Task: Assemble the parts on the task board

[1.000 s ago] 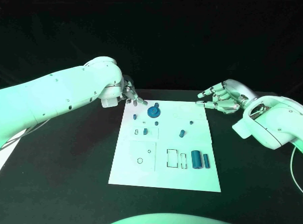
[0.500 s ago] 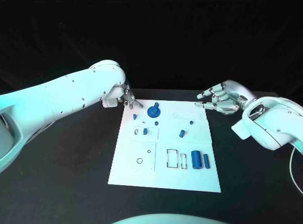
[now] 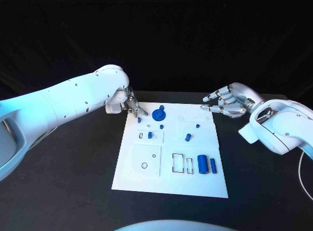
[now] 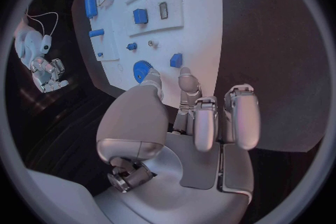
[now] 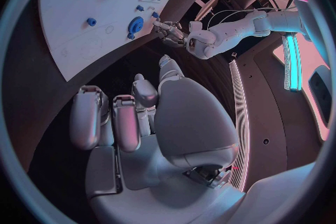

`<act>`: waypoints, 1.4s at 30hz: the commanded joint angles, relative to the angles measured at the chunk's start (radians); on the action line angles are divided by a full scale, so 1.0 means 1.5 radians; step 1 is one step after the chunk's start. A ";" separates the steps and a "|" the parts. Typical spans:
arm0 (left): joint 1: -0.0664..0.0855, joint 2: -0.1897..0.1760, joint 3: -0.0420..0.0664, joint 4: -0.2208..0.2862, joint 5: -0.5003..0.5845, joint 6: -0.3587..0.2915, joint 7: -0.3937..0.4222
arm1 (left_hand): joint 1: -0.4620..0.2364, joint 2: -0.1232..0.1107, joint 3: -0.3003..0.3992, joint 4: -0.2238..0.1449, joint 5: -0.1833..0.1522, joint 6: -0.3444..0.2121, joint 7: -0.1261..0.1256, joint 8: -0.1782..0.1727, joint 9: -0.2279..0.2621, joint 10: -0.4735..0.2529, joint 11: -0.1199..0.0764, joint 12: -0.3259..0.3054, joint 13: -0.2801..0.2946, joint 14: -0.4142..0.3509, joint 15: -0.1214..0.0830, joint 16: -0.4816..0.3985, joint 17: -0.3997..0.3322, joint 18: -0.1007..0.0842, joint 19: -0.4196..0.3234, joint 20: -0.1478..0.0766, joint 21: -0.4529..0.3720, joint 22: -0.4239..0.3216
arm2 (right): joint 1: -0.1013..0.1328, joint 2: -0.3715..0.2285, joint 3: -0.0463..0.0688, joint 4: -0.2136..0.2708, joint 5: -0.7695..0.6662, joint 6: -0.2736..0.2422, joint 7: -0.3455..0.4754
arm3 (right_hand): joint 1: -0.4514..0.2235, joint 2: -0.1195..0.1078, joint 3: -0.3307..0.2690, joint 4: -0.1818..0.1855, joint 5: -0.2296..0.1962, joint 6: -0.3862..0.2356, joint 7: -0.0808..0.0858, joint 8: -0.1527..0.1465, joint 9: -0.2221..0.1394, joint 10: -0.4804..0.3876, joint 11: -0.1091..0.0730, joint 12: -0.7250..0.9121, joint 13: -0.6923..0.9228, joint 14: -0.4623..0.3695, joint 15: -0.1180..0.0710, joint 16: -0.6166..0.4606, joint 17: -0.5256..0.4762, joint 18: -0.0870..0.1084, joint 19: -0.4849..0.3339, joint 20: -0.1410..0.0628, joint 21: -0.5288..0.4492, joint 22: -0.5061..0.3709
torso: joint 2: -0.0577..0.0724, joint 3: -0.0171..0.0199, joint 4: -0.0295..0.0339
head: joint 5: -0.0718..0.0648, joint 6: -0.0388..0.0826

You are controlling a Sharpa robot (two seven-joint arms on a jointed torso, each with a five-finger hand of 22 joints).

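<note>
The white task board (image 3: 170,180) lies in the middle of the black table. A blue gear (image 3: 159,115) stands near its far edge, with a small blue piece (image 3: 139,120) to its left. My left hand (image 3: 133,104) hovers at the board's far left corner, fingers apart and holding nothing; its fingertips (image 4: 183,75) reach close to the gear (image 4: 143,71) and the small piece (image 4: 176,60). My right hand (image 3: 226,102) hangs off the far right corner, loosely curled and empty. Two blue cylinders (image 3: 202,164) lie near the front right.
More small blue parts (image 3: 188,137) and a blue block (image 3: 151,135) sit mid-board beside outlined slots (image 3: 178,163). Bare black table (image 3: 66,163) surrounds the board. The right wrist view shows the board (image 5: 77,5), the gear (image 5: 135,25) and my left hand (image 5: 171,32) beyond it.
My left arm has swung and its hand has come slightly nearer the board's far left corner. The right hand and the parts have not moved.
</note>
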 commanded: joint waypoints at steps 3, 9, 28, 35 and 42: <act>-0.001 0.003 -0.001 0.001 0.019 0.047 -0.009 | 0.001 0.007 -0.006 0.001 0.002 0.007 -0.001 0.003 -0.001 0.004 0.000 0.003 0.001 0.069 -0.001 0.002 0.175 -0.002 0.017 0.002 0.002 0.050 | -0.001 0.001 0.000 0.000 -0.005 0.010 0.004 | 0.004 0.004 0.000 -0.005 0.003 0.004 -0.001 -0.002 -0.001 -0.004 -0.001 0.004 0.001 0.046 -0.004 -0.003 0.071 0.006 -0.003 0.000 -0.004 0.001 | 0.000 0.0002 0.0000 | 0.003 -0.001; -0.002 0.004 -0.002 0.002 0.019 0.056 -0.013 | 0.021 0.015 -0.009 -0.004 0.002 0.011 -0.003 0.006 -0.002 0.006 -0.002 0.005 0.000 0.069 -0.002 0.002 0.175 -0.002 0.017 0.000 0.002 0.051 | -0.001 0.001 0.000 0.000 -0.005 0.011 0.005 | 0.004 0.004 0.000 -0.005 0.003 0.004 -0.001 -0.002 -0.001 -0.004 -0.001 0.004 0.001 0.046 -0.004 -0.003 0.071 0.006 -0.003 0.000 -0.004 0.001 | 0.000 -0.0004 -0.0004 | 0.004 -0.002; -0.002 0.004 -0.003 0.002 0.027 0.050 -0.013 | 0.086 0.060 0.010 -0.022 0.003 0.011 -0.006 0.018 -0.001 0.003 -0.005 0.002 -0.006 0.069 -0.005 0.002 0.175 -0.001 0.016 -0.003 -0.001 0.049 | -0.001 0.001 0.000 0.000 -0.005 0.011 0.004 | 0.005 0.005 0.000 -0.005 0.003 0.005 -0.001 -0.002 -0.001 -0.003 -0.001 0.005 0.001 0.046 -0.004 -0.004 0.070 0.006 -0.003 0.000 -0.004 0.001 | 0.000 0.0005 -0.0003 | 0.005 -0.005; -0.002 0.004 -0.003 0.001 0.029 0.040 -0.012 | 0.153 0.090 0.057 -0.059 0.003 -0.001 -0.011 0.020 -0.001 -0.002 -0.010 -0.004 -0.012 0.069 -0.009 0.002 0.175 -0.001 0.015 -0.006 -0.002 0.048 | -0.001 0.002 0.000 0.000 -0.005 0.011 0.004 | 0.005 0.005 0.000 -0.006 0.003 0.005 -0.001 -0.002 -0.001 -0.003 -0.001 0.005 0.001 0.046 -0.004 -0.004 0.070 0.006 -0.003 0.000 -0.004 0.001 | 0.000 0.0004 -0.0006 | 0.006 -0.006; -0.002 0.005 -0.003 0.001 0.030 0.038 -0.012 | 0.226 0.094 0.151 -0.113 0.004 -0.023 -0.008 0.014 -0.006 -0.012 -0.009 -0.019 -0.024 0.069 -0.010 0.002 0.175 -0.002 0.016 -0.009 -0.001 0.052 | -0.001 0.001 0.000 0.001 -0.005 0.012 0.004 | 0.005 0.005 0.000 -0.006 0.003 0.005 -0.001 -0.002 -0.001 -0.003 -0.001 0.005 0.001 0.046 -0.004 -0.004 0.070 0.006 -0.003 0.000 -0.004 0.001 | 0.000 0.0003 -0.0008 | 0.005 -0.008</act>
